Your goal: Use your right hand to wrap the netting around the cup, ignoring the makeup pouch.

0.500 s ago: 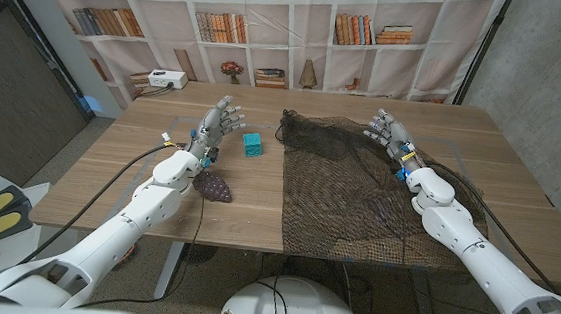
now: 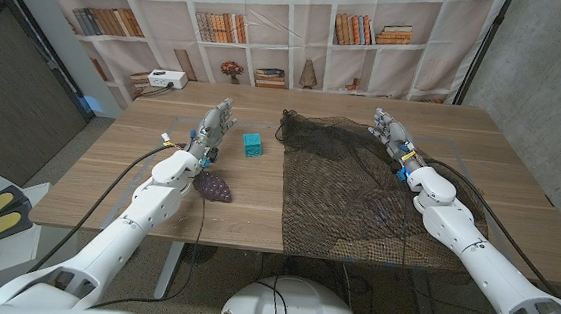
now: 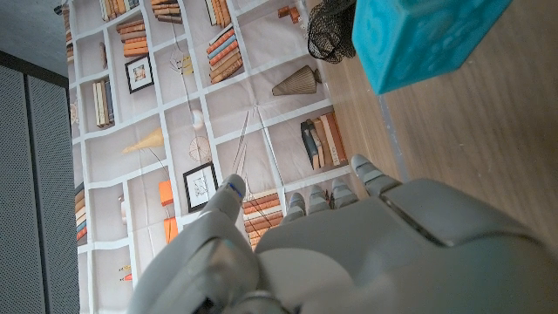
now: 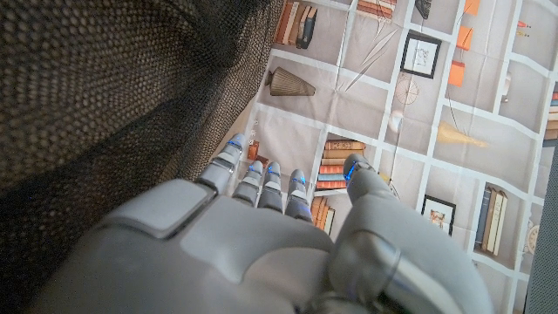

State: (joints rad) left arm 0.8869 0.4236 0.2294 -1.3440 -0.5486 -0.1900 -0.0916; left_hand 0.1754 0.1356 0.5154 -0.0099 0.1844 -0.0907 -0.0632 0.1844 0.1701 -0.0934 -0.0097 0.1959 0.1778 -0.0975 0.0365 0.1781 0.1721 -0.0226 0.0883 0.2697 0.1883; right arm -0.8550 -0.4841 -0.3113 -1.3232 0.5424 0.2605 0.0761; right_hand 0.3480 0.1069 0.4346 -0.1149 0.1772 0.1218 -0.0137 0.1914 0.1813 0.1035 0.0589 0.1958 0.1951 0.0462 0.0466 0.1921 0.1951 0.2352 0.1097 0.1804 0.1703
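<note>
A small teal cup (image 2: 251, 144) stands on the wooden table (image 2: 246, 210) just left of the dark netting (image 2: 358, 188), which lies spread over the table's right half and hangs over its front edge. My right hand (image 2: 388, 130) hovers over the netting's far right part, fingers apart and holding nothing. My left hand (image 2: 213, 128) is raised left of the cup, fingers extended and empty. In the left wrist view the cup (image 3: 427, 35) and a bunched corner of netting (image 3: 331, 26) lie beyond my left hand (image 3: 331, 253). In the right wrist view the netting (image 4: 105, 87) lies beside my right hand (image 4: 261, 244).
A purple makeup pouch (image 2: 215, 186) lies beside my left forearm, nearer the front edge than the cup. A white box (image 2: 166, 80) sits at the table's far left corner. A bookshelf backdrop (image 2: 271, 26) stands behind the table.
My left hand's fingers have drawn closer together and the hand has turned a little. My right hand has shifted slightly. The cup, netting and pouch have not moved.
</note>
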